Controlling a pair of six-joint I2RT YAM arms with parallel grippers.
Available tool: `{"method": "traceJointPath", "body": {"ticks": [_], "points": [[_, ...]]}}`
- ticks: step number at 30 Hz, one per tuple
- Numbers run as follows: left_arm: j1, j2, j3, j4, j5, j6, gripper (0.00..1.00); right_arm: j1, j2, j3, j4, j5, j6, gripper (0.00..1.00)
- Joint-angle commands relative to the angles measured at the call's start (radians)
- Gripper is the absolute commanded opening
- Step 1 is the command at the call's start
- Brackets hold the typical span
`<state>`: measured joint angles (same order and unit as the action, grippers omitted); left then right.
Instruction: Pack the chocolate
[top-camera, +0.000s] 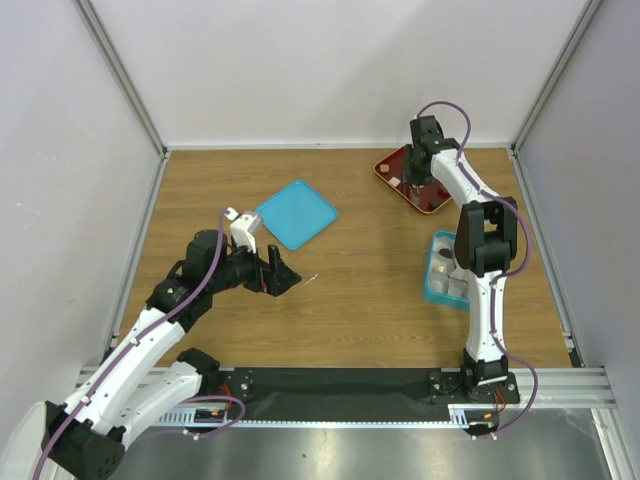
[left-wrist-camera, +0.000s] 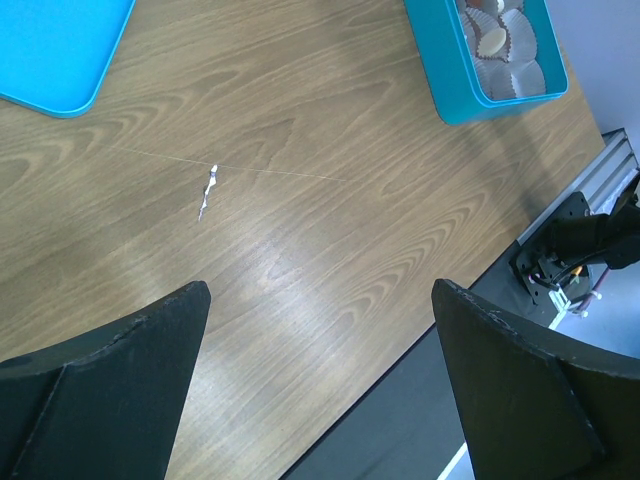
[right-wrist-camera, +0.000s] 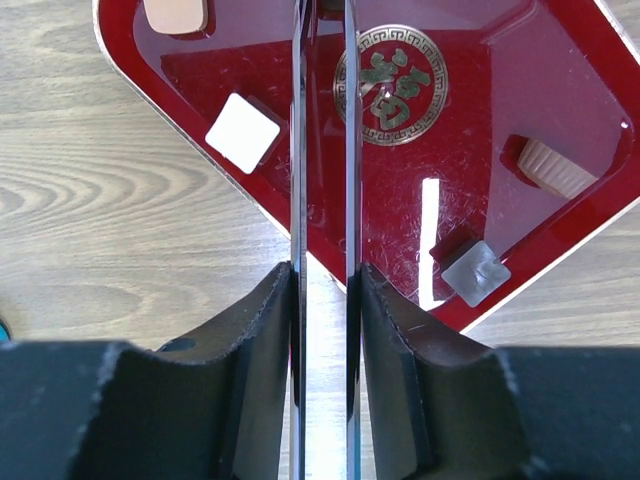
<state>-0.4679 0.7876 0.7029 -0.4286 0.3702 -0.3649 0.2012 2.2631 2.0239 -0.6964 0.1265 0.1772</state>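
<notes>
Chocolate (right-wrist-camera: 242, 132): small flat bite-size pieces, four of them loose and well apart in your red tray (right-wrist-camera: 590, 215), far right on the table (top-camera: 350, 300). There's a white square near the tray's left wall, a tan piece (right-wrist-camera: 175, 12) cut off by the top edge, a ridged tan piece (right-wrist-camera: 555, 168) by the right wall, and a pale grey square (right-wrist-camera: 475, 272) near the lower corner. More sits in the teal box (left-wrist-camera: 455, 95) nearer the arm bases: a cream piece (left-wrist-camera: 493, 40) in one of the white fluted paper cups (left-wrist-camera: 520, 75); the other cups are too cropped to read. Only marking: a gold emblem (right-wrist-camera: 390, 85) in the tray middle, one ornate character inside a key-pattern ring, not legible to me. Your right pincer (right-wrist-camera: 325, 200) hangs over the tray, its thin metal blades parallel with a narrow gap; the tips run out of view, so I can't tell whether it grips anything. Your left pincer (left-wrist-camera: 320, 300) is spread wide over bare wood, holding nothing, with a shallow teal tray (left-wrist-camera: 55, 50) and a small white scrap (left-wrist-camera: 208, 190) ahead of it.
</notes>
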Motion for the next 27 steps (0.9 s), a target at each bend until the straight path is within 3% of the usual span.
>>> {"method": "traceJointPath", "body": {"ticks": [1, 7, 12, 27], "points": [[0.014, -0.001, 0.012, 0.027, 0.006, 0.014, 1.00, 0.000, 0.004, 0.068, -0.015, 0.013, -0.031, 0.31], [0.014, -0.008, 0.010, 0.028, 0.006, 0.014, 1.00, 0.001, -0.031, 0.062, -0.043, 0.025, -0.018, 0.26], [0.014, -0.007, 0.012, 0.030, 0.012, 0.012, 1.00, -0.009, -0.157, 0.033, -0.112, 0.055, 0.037, 0.24], [0.015, -0.065, 0.003, 0.051, 0.056, 0.001, 1.00, -0.114, -0.795, -0.519, -0.301, 0.076, 0.205, 0.25]]}}
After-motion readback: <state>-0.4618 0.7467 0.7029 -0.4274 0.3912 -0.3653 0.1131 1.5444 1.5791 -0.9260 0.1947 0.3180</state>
